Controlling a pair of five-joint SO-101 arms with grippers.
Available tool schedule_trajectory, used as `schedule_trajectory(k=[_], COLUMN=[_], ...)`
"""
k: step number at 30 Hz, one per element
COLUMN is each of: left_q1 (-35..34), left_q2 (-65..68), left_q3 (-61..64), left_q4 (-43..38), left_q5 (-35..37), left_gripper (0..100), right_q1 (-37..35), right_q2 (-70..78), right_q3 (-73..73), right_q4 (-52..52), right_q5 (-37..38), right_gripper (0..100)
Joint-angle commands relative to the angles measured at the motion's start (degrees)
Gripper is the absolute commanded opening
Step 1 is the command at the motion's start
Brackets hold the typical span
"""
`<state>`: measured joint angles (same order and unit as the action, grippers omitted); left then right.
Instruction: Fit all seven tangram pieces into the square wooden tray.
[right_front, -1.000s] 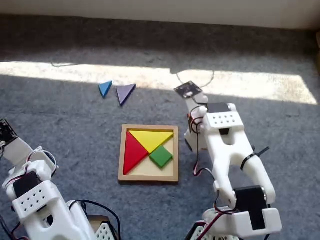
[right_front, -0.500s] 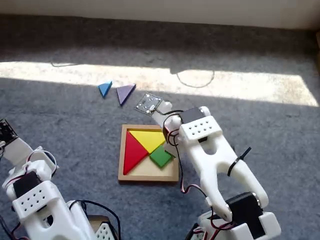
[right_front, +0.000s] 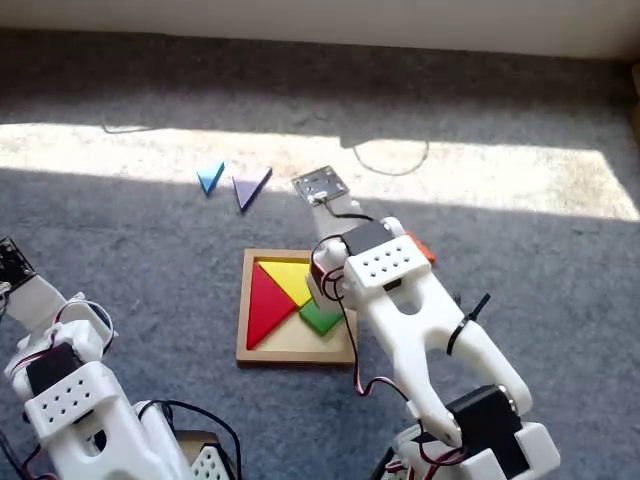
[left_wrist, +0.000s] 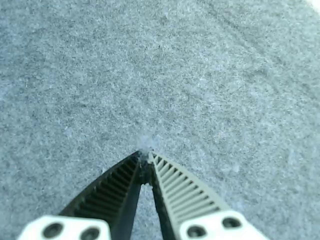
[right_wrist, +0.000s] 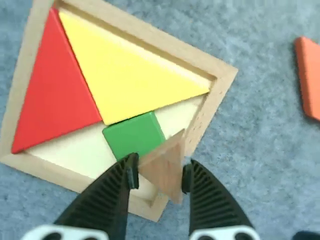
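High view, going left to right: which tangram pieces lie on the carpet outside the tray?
blue triangle → purple triangle → orange piece. The tan triangle, held in the right pincer at the wooden tray, is left out.

Grey carpet (right_front: 150, 250) is laid beneath the jaws. A sunlit band (right_front: 520, 175) is cast across it farther out, a pale wall (right_front: 300, 18) beyond.

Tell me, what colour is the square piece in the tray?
The square is green; the right wrist view shows it best.
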<state>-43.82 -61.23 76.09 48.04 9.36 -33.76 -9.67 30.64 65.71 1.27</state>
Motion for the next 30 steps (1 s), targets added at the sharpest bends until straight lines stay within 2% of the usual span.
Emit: schedule_trajectory(k=[1,7,14,19,30], left_q1=[-0.5,-0.5,-0.5,-0.5,-0.5], left_q2=[-0.7,-0.7,-0.7,-0.7,-0.7], left_q3=[-1.5,-1.5,-1.5,-1.5,-1.5], left_q4=[-1.1,-1.1,-1.1,-1.1,-1.1], left_q5=[-0.4,-0.4,-0.4,-0.4,-0.4], left_gripper=[0,0,0,0,0], right_q1=[-0.6,-0.4,-0.4,-0.4,-0.5], right_q2=[-2.5,-2.4,-2.4,-2.4,-2.4], right_q3=[-0.8,-0.8,-0.5,-0.4,-0.5], right_q4=[-1.1,-5.1,-7.4,-7.4,-7.5], right_q5=[-10.5,-16.5,-16.7,-16.7,-16.7], right_gripper=[4.1,4.1,4.6,13.9,14.9])
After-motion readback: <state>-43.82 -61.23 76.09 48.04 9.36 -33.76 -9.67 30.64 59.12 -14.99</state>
